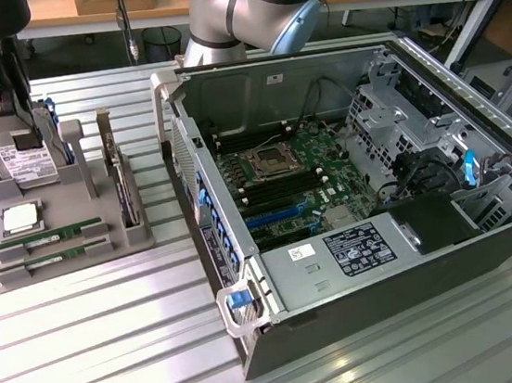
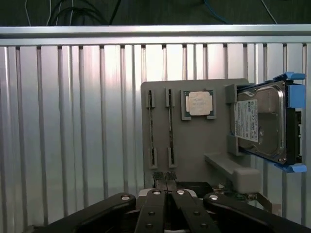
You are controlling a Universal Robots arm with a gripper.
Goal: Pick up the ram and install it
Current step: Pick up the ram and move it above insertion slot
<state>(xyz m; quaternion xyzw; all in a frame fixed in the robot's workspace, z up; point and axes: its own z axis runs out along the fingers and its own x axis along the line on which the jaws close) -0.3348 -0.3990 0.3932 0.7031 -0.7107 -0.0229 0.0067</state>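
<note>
Two rams, thin green sticks, lie side by side in slots of the grey holder tray (image 1: 78,267): one ram (image 1: 51,235) behind, the second ram (image 1: 51,257) in front. In the wrist view they appear edge-on as the first ram (image 2: 151,128) and the second ram (image 2: 170,128) on the tray (image 2: 194,141). My gripper (image 2: 165,180) hangs above the tray's near edge, its fingers shut together with nothing between them, apart from both sticks. The open computer case (image 1: 349,189) shows the motherboard with long black memory slots (image 1: 279,187).
On the tray also sit a square silver processor (image 1: 21,218) (image 2: 199,103) and an upright hard drive (image 1: 23,159) (image 2: 260,124) in blue rails. An expansion card (image 1: 124,194) stands in the tray's side. The arm (image 1: 252,5) reaches over the ribbed metal table (image 1: 118,358).
</note>
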